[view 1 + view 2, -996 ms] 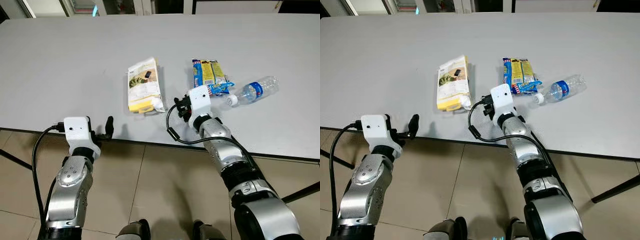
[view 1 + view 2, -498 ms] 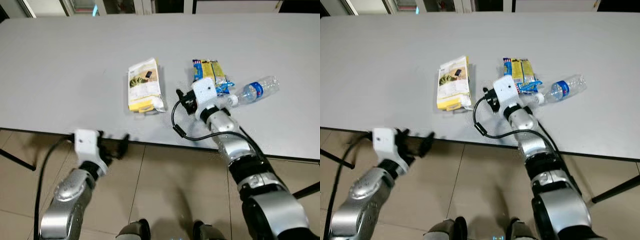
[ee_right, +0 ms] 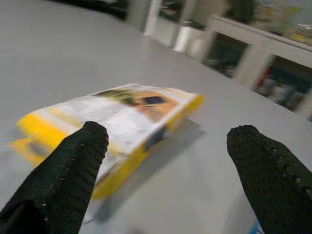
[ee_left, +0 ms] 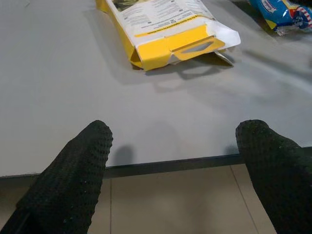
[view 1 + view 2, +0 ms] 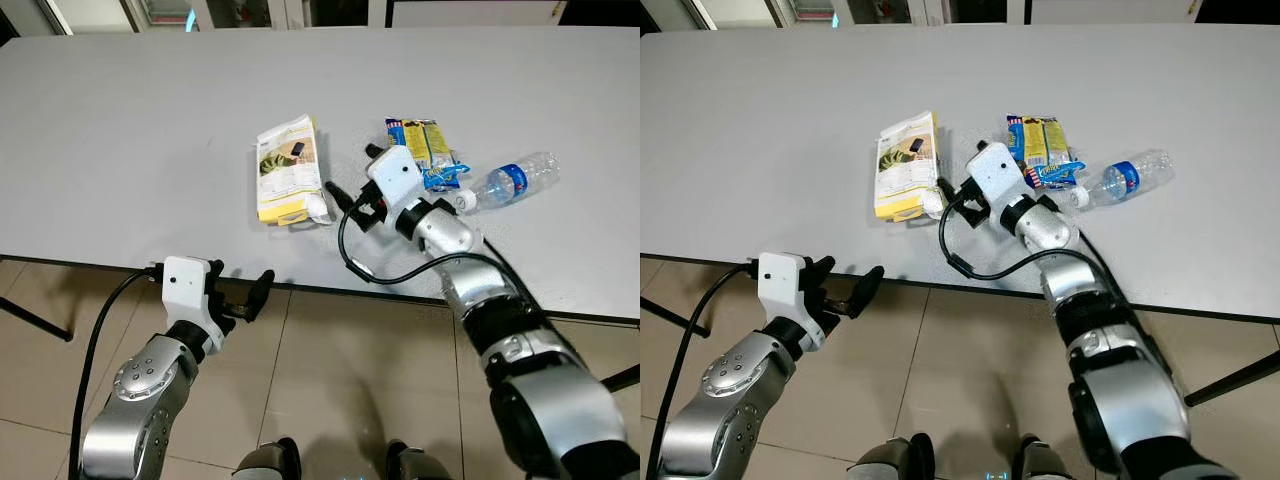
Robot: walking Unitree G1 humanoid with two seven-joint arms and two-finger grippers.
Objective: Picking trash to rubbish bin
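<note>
A yellow and white carton [image 5: 291,172] lies flat on the grey table [image 5: 130,130]. To its right lie a blue and yellow snack wrapper [image 5: 422,152] and a clear plastic bottle [image 5: 510,180] on its side. My right gripper [image 5: 349,177] is open just above the table, pointing left at the carton's right edge, between carton and wrapper. In the right wrist view the carton [image 3: 117,122] lies close ahead between the fingers [image 3: 63,170]. My left gripper [image 5: 243,285] is open and empty at the table's front edge, below the carton [image 4: 165,24].
The table's front edge [image 5: 90,262] runs across just beyond the left gripper, with tiled floor [image 5: 330,380] below it. A black table leg [image 5: 30,320] slants at the lower left. A black cable [image 5: 350,255] loops from the right wrist.
My right gripper has risen over the table and swung left toward the carton. My left gripper has dropped to the table's edge and turned to point forward.
</note>
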